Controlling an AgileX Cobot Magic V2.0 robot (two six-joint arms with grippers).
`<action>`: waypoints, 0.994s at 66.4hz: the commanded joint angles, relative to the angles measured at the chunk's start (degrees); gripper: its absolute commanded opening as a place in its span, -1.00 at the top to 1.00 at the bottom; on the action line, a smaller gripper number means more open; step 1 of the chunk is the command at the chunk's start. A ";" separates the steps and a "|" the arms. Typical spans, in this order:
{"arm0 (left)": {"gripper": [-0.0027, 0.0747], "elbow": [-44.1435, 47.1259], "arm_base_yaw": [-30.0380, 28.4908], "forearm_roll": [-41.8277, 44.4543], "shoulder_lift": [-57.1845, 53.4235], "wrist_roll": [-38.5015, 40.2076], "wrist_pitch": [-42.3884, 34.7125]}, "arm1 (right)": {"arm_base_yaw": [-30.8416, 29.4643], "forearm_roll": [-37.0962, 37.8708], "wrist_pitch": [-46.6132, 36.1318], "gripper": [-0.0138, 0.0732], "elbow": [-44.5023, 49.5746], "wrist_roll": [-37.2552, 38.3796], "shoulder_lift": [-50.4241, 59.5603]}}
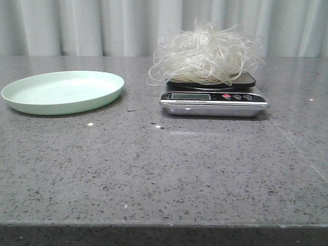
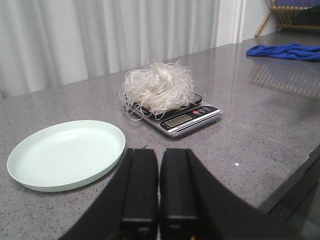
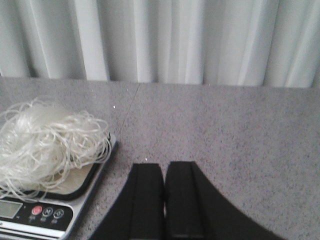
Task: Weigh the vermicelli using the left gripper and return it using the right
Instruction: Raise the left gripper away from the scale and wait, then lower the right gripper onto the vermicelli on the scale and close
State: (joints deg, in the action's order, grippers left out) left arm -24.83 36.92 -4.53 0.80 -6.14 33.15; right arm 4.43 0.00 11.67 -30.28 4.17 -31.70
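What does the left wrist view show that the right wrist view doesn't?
Only the left wrist view shows the green plate, bare, a blue cloth at the table's far end, and the shut left gripper. Only the right wrist view shows the shut right gripper. Both show the vermicelli piled on the scale, and the pale curtain behind.

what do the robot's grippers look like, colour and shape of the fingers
Both look alike. The left gripper has two matte black fingers, broad flat rectangular slabs whose outer edges flare out toward the base. The right gripper has the same black slab fingers. No cables, markings or logos show; the arms themselves are out of view.
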 commanded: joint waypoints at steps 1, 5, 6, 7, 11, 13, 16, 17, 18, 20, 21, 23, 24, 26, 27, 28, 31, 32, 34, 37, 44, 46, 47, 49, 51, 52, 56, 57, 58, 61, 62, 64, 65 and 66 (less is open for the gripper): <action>0.60 -1.36 -0.24 -0.53 0.73 0.51 -4.12 | -0.10 0.50 -4.24 0.29 -2.20 -0.07 -2.07; 0.60 -1.36 -0.24 -0.53 0.73 0.51 -4.12 | 0.20 0.50 -4.13 0.26 -2.91 -0.07 -3.47; 0.60 -1.25 -0.24 -0.53 0.73 0.51 -4.12 | 0.39 0.50 -4.13 0.24 -3.08 -0.07 -3.81; 0.60 -1.31 -0.24 -0.53 0.73 0.51 -4.12 | 0.86 0.50 -4.07 0.18 -3.47 -0.07 -4.19; 0.60 -1.03 -0.24 -0.53 0.73 0.51 -4.12 | 2.20 0.50 -3.87 -0.03 -4.70 -0.07 -5.45; 0.60 -0.89 -0.24 -0.53 0.73 0.51 -4.24 | 3.01 0.55 -3.75 -0.17 -5.68 -0.07 -6.17; 0.60 -0.78 -0.24 -0.53 0.73 0.51 -4.24 | 4.12 0.55 -3.36 -0.34 -6.83 -0.07 -7.14; 0.60 -0.73 -0.24 -0.53 0.73 0.51 -4.34 | 4.79 0.55 -3.01 -0.43 -7.35 -0.07 -7.78; 0.60 -0.73 -0.24 -0.53 0.73 0.51 -4.31 | 5.47 0.55 -2.57 -0.52 -8.17 -0.07 -8.53; 0.60 -0.73 -0.24 -0.53 0.73 0.51 -4.31 | 6.16 0.55 -1.81 -0.59 -9.39 -0.07 -9.62; 0.60 -0.73 -0.24 -0.53 0.73 0.51 -4.31 | 6.87 0.55 -1.08 -0.65 -10.37 -0.07 -10.48; 0.60 -0.73 -0.24 -0.53 0.73 0.51 -4.31 | 8.08 0.55 -0.01 -0.73 -12.06 -0.07 -11.96; 0.60 -0.73 -0.24 -0.53 0.73 0.51 -4.31 | 8.58 0.55 0.41 -0.75 -12.74 -0.07 -12.61; 0.60 -0.73 -0.24 -0.53 0.73 0.51 -4.31 | 9.85 0.55 1.07 -0.73 -14.12 -0.07 -14.11; 0.60 -0.73 -0.24 -0.53 0.73 0.51 -4.31 | 10.37 0.55 1.44 -0.72 -14.83 -0.07 -14.88; 0.60 -0.73 -0.24 -0.53 0.73 0.51 -4.31 | 10.91 0.55 1.79 -0.72 -15.56 -0.07 -15.66; 0.60 -0.73 -0.24 -0.53 0.73 0.51 -4.31 | 12.92 0.60 2.99 -0.72 -18.68 -0.07 -18.45; 0.60 -0.73 -0.24 -0.53 0.73 0.51 -4.31 | 13.52 0.66 3.37 -0.72 -19.50 -0.07 -19.71; 0.60 -0.73 -0.24 -0.53 0.73 0.51 -4.31 | 14.78 0.88 3.94 -0.72 -21.17 -0.07 -21.40; 0.60 -0.73 -0.24 -0.53 0.73 0.51 -4.31 | 17.33 1.46 5.05 -0.72 -24.28 -0.12 -24.54; 0.60 -0.73 -0.24 -0.53 0.73 0.51 -4.31 | 21.47 2.34 8.21 -0.72 -31.52 -0.12 -31.57; 0.60 -0.73 -0.24 -0.53 0.73 0.51 -4.31 | 22.17 2.41 9.28 -0.72 -33.55 -0.12 -33.51; 0.60 -0.73 -0.24 -0.53 0.73 0.51 -4.31 | 22.30 2.41 9.85 -0.72 -34.58 -0.12 -34.51; 0.60 -0.73 -0.24 -0.53 0.73 0.51 -4.31 | 22.67 2.41 11.25 -0.72 -36.69 -0.12 -36.46; 0.60 -0.73 -0.24 -0.53 0.73 0.51 -4.31 | 22.64 2.41 12.84 -0.72 -38.81 -0.12 -38.40; 0.60 -0.73 -0.24 -0.53 0.73 0.51 -4.31 | 22.64 2.41 14.53 -0.72 -40.95 -0.06 -40.30; 0.60 -0.73 -0.24 -0.53 0.73 0.51 -4.31 | 22.64 2.41 17.90 -0.72 -45.47 -0.06 -44.01; 0.60 -0.73 -0.24 -0.53 0.73 0.51 -4.31 | 22.64 2.41 17.90 -0.72 -45.47 -0.06 -44.01; 0.60 -0.73 -0.24 -0.53 0.73 0.51 -4.31 | 22.57 2.41 19.45 -0.72 -46.91 -0.06 -45.81; 0.60 -0.73 -0.24 -0.53 0.73 0.51 -4.31 | 22.58 2.35 21.17 -0.72 -49.18 -0.06 -47.93; 0.60 -0.73 -0.24 -0.53 0.73 0.51 -4.31 | 22.58 2.35 22.49 -0.72 -50.92 -0.06 -49.61; 0.60 -0.73 -0.24 -0.53 0.73 0.51 -4.31 | 22.58 2.35 23.72 -0.72 -52.54 -0.06 -51.18; 0.60 -0.73 -0.24 -0.53 0.73 0.51 -4.31 | 22.58 2.35 23.72 -0.72 -52.54 -0.06 -51.18; 0.60 -0.73 -0.24 -0.53 0.73 0.51 -4.31 | 22.58 2.35 24.57 -0.72 -54.11 -0.06 -52.31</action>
State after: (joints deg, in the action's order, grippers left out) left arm -24.21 36.92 -4.53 0.80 -6.14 33.19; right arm 27.00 1.52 34.48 -77.03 4.17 -80.74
